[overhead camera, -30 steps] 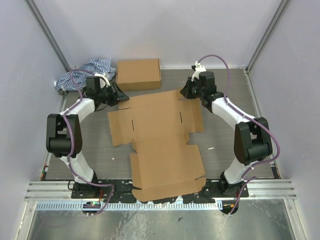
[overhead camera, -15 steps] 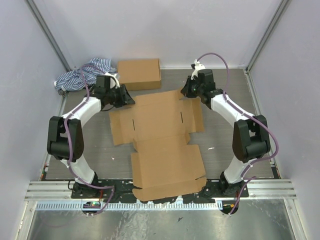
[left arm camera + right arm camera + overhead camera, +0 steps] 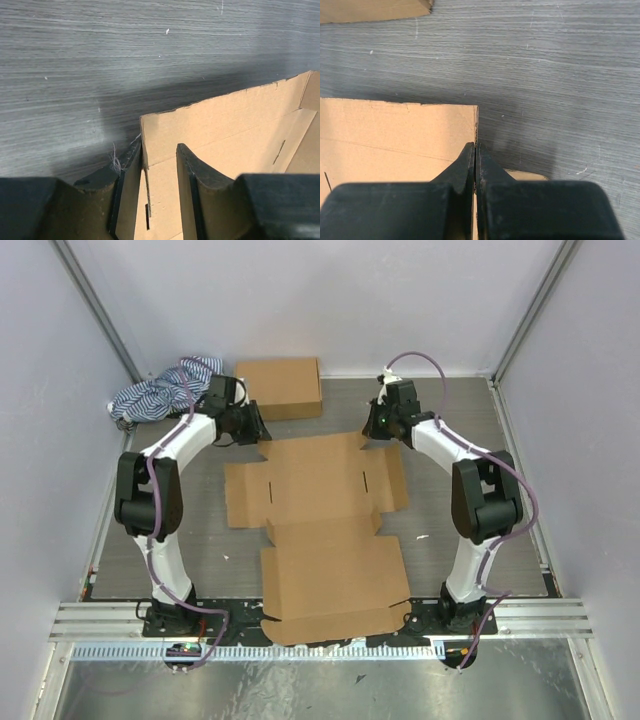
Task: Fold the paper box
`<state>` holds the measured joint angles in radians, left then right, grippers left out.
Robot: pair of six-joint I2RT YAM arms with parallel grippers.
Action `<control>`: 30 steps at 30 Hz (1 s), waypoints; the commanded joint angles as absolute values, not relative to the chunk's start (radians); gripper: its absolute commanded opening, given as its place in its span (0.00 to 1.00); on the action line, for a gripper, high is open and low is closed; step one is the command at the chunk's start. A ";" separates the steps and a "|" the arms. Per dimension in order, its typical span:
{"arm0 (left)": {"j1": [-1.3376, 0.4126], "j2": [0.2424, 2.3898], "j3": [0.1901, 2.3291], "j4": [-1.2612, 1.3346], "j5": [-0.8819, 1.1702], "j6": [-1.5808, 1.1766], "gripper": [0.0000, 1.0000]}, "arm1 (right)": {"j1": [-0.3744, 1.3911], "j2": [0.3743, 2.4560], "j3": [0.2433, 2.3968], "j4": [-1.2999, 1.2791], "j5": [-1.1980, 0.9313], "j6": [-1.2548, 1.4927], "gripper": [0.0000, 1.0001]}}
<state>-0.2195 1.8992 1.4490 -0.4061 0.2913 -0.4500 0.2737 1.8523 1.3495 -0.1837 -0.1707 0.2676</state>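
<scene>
One grey table (image 3: 450, 490) holds one flat cardboard sheet (image 3: 320, 530), centre to near edge. One folded box (image 3: 278, 388) sits far back, one striped cloth (image 3: 160, 390) far left. Two claws are at the far flap (image 3: 310, 445): the right claw (image 3: 474, 147) is clenched on its right corner, while the left claw (image 3: 157, 150) straddles the left corner, unclamped. This looks like the first fold. Next, the left closes and the right opens.

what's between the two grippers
Only the cardboard: its far edge spans the gap, with the left gripper at one far corner and the right gripper at the other. The top view shows it.
</scene>
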 commanded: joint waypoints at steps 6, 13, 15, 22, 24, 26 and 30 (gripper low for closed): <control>-0.256 2.001 1.567 -0.499 0.272 -0.452 0.39 | 0.289 1.930 1.471 -0.242 -0.189 0.296 0.13; -0.275 2.055 1.624 -0.505 0.282 -0.459 0.39 | 0.311 2.010 1.560 -0.303 -0.222 0.278 0.36; -0.281 2.065 1.633 -0.502 0.282 -0.462 0.39 | 0.317 2.030 1.577 -0.312 -0.219 0.275 0.40; -0.291 2.120 1.671 -0.502 0.302 -0.477 0.39 | 0.319 2.087 1.615 -0.334 -0.244 0.272 0.43; -0.294 2.138 1.681 -0.501 0.308 -0.482 0.38 | 0.323 2.102 1.622 -0.338 -0.250 0.272 0.44; -0.299 2.149 1.688 -0.502 0.312 -0.488 0.38 | 0.329 2.113 1.627 -0.339 -0.256 0.274 0.44; -0.311 2.191 1.730 -0.552 0.284 -0.489 0.38 | 0.345 2.162 1.664 -0.365 -0.259 0.276 0.46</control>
<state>-0.2974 2.1487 1.6650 -0.4980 0.2871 -0.4797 0.3241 2.1353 1.5871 -0.3492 -0.2337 0.2859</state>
